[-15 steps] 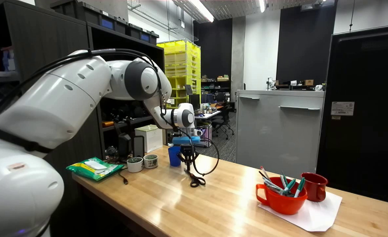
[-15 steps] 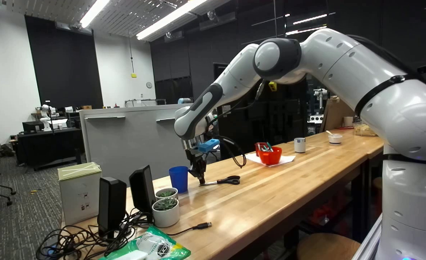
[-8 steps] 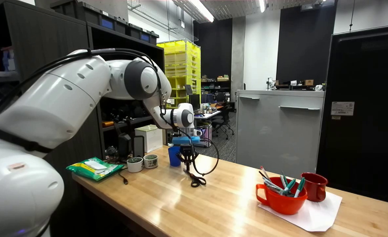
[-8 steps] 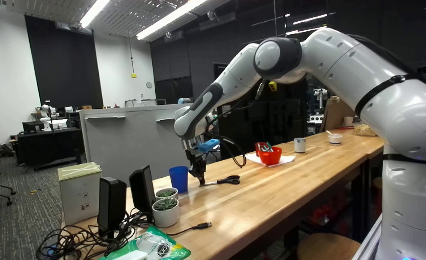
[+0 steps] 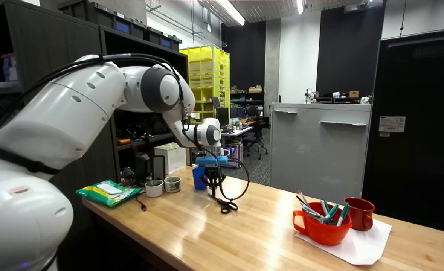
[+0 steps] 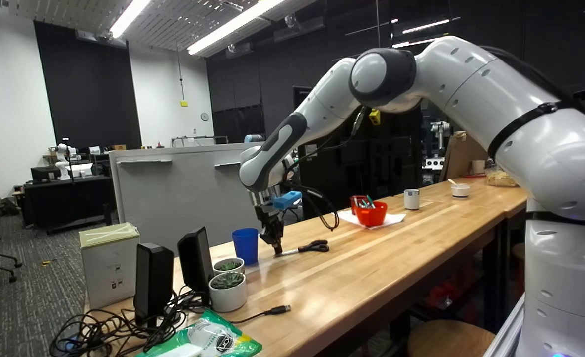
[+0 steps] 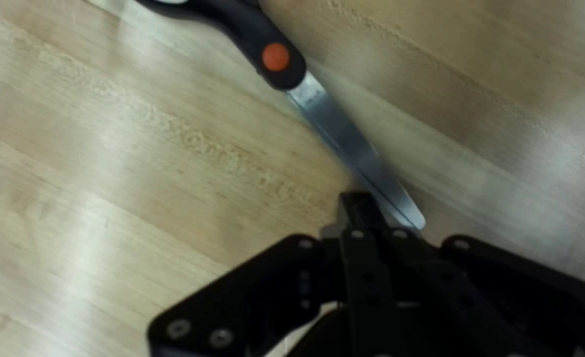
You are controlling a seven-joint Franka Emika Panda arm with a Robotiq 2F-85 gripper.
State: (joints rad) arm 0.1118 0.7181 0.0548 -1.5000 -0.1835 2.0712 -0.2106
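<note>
1. In the wrist view, my end effector (image 7: pixel 360 208) is fully closed: the fingers stand one against the other, and I see nothing held between them.
2. In the same view, the scissors (image 7: pixel 290 74) lie flat on the table (image 7: pixel 123 238). Their blade (image 7: pixel 356 144) passes just beside my fingertips; whether it touches them, I cannot say with certainty.
3. From this comes my main worry: if I go sideways, the closed fingers may push the blade and turn the scissors, because no grip keeps them in place.
4. In an exterior view, a cable (image 5: pixel 248 180) hangs in a loop beside my end effector, near the handles (image 5: pixel 228 206). By my judgement, it could catch there if I go lower or twist.
5. In an exterior view, the blue cup (image 6: pixel 245 248) stands just beside my end effector, with the potted plants (image 6: pixel 227 297) beyond it. A careless swing to that side could tip the cup.
6. In both exterior views my fingertips are very low, at the blade's end; pressing downward too strongly could scratch the table.
</note>
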